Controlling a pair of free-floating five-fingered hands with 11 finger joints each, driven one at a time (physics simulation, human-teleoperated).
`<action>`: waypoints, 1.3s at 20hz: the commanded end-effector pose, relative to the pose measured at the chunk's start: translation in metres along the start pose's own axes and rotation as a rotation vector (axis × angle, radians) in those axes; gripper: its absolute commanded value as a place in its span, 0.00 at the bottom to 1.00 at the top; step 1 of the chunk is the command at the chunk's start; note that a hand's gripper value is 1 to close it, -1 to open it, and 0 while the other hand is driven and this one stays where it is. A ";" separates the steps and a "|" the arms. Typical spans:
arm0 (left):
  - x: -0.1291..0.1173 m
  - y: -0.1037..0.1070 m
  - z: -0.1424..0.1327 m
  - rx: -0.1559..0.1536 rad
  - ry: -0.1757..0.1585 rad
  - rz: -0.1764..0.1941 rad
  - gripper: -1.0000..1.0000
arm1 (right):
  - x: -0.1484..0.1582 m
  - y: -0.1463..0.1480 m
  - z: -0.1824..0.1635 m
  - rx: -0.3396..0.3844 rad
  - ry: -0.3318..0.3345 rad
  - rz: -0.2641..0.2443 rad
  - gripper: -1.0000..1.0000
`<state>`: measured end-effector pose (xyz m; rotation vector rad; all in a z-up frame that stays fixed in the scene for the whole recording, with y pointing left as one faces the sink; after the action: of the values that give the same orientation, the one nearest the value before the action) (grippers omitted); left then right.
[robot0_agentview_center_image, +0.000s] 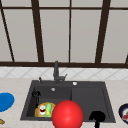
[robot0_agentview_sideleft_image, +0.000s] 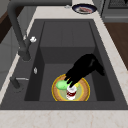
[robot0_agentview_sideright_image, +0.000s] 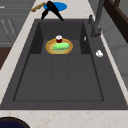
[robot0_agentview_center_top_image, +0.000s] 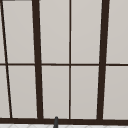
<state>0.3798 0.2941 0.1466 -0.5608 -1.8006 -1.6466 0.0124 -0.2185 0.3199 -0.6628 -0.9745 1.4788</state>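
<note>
A yellow plate (robot0_agentview_center_image: 36, 112) (robot0_agentview_sideleft_image: 85, 94) (robot0_agentview_sideright_image: 49, 48) lies in the left basin of the black sink (robot0_agentview_center_image: 87, 100). On it are a green vegetable (robot0_agentview_center_image: 49, 109) (robot0_agentview_sideleft_image: 60, 85) (robot0_agentview_sideright_image: 61, 46) and a small red and white can (robot0_agentview_center_image: 42, 110) (robot0_agentview_sideleft_image: 71, 94) (robot0_agentview_sideright_image: 59, 39). My left hand (robot0_agentview_sideleft_image: 85, 66) (robot0_agentview_sideright_image: 51, 7) hangs in the air over that basin's front part, fingers straight, spread and pointing down, holding nothing. In the left side view it overlaps the plate. My right hand (robot0_agentview_center_image: 97, 116) hovers by the front rim of the sink's right drainboard. A big red ball (robot0_agentview_center_image: 67, 115) covers the sink's front middle.
The faucet (robot0_agentview_center_image: 56, 71) (robot0_agentview_sideleft_image: 17, 30) (robot0_agentview_sideright_image: 96, 20) rises behind the sink. A blue plate (robot0_agentview_center_image: 5, 101) (robot0_agentview_sideright_image: 62, 6) and a wooden-handled tool (robot0_agentview_sideright_image: 37, 7) lie on the left counter. A dark plate (robot0_agentview_center_image: 124, 113) (robot0_agentview_sideleft_image: 84, 8) with food sits on the right counter. A window fills the wall.
</note>
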 end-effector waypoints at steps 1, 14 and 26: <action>0.023 0.004 0.011 0.068 -0.050 -0.025 0.00 | 0.000 0.000 0.000 0.000 0.000 0.000 0.50; 0.080 0.012 0.049 0.129 -0.137 -0.102 0.00 | 0.000 0.000 0.000 0.000 0.000 0.000 0.50; 0.140 -0.012 0.089 0.160 -0.147 -0.154 0.00 | 0.000 0.000 0.000 0.000 0.000 0.000 0.50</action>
<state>0.2757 0.3564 0.2311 -0.5098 -2.0337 -1.5918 0.0124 -0.2185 0.3199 -0.6628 -0.9745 1.4788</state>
